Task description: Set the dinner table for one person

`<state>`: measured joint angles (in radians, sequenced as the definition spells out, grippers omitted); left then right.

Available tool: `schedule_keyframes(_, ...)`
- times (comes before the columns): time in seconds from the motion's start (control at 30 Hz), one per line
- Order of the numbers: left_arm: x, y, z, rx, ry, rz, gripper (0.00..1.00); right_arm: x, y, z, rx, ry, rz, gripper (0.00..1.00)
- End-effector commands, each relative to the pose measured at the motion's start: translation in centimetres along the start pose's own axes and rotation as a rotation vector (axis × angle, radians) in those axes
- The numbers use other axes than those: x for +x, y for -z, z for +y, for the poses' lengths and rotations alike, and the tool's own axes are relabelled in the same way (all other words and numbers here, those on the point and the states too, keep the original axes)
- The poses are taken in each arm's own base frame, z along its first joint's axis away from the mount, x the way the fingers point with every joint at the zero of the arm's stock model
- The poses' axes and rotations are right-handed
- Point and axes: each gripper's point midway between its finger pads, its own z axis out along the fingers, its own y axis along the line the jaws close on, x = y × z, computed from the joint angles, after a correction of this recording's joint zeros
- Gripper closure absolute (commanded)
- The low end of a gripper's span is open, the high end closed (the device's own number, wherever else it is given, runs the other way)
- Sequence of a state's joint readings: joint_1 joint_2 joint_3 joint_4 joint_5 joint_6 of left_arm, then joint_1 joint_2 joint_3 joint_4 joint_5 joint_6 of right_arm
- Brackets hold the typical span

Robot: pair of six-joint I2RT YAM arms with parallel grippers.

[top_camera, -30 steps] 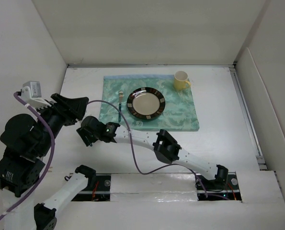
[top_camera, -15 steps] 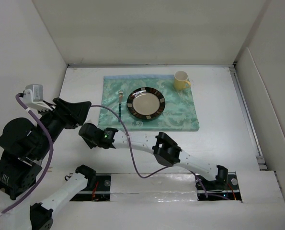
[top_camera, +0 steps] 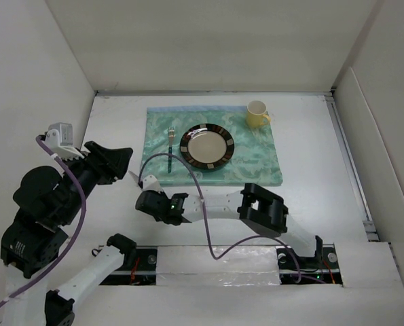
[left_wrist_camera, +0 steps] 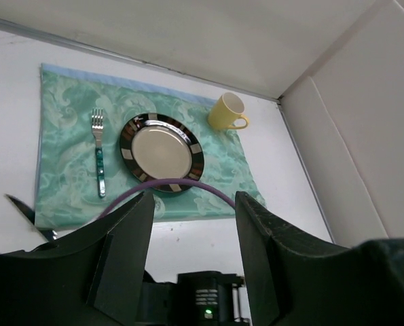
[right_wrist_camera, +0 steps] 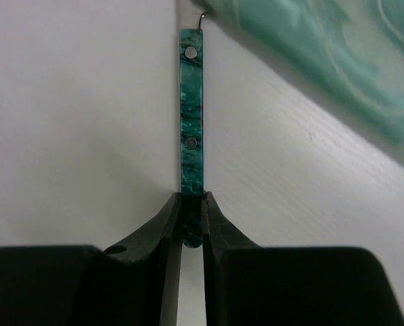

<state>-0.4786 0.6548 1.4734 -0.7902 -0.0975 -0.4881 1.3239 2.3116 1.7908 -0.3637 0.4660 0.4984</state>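
White tubular links join bulky black joint housings on the left arm (top_camera: 93,268) and right arm (top_camera: 218,206), each trailed by a purple cable (top_camera: 83,200). A green light (top_camera: 162,202) glows near the right wrist. Both grippers have broad black fingers.

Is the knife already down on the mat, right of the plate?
No, the knife is pinched by its green handle in the right end effector, over the dinner table beside the mat.
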Motion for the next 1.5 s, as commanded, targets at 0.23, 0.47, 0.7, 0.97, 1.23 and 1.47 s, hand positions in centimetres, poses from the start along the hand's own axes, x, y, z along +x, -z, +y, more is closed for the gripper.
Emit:
schedule_keyframes(0.23,-1.0,-2.3,0.8,-0.066,0.017,-0.069,0.52,-1.8,8.9,-0.7,-0.043,-0.068,-0.086,1.0)
schedule_keyframes(0.47,-3.4,-3.6,0.4,-0.097,0.066,-0.143,0.53,-9.0,16.8,-1.5,-0.149,-0.065,-0.264,1.0)
schedule_keyframes(0.7,-3.8,-6.4,0.0,-0.107,0.082,-0.165,0.53,-14.2,22.6,-8.1,-0.148,-0.2,-0.391,1.0)
schedule_keyframes(0.97,1.3,-13.1,-1.2,-0.02,0.103,-0.026,0.56,-10.5,19.4,-24.5,0.15,-0.397,-0.33,1.0)
schedule_keyframes(1.23,8.2,-19.3,1.6,-0.088,0.005,0.14,0.57,-4.1,14.5,-34.0,0.281,-0.422,-0.207,1.0)
schedule_keyframes(1.47,12.1,-21.1,3.3,-0.112,-0.019,0.22,0.57,-2.3,11.8,-38.1,0.341,-0.44,-0.145,1.0)
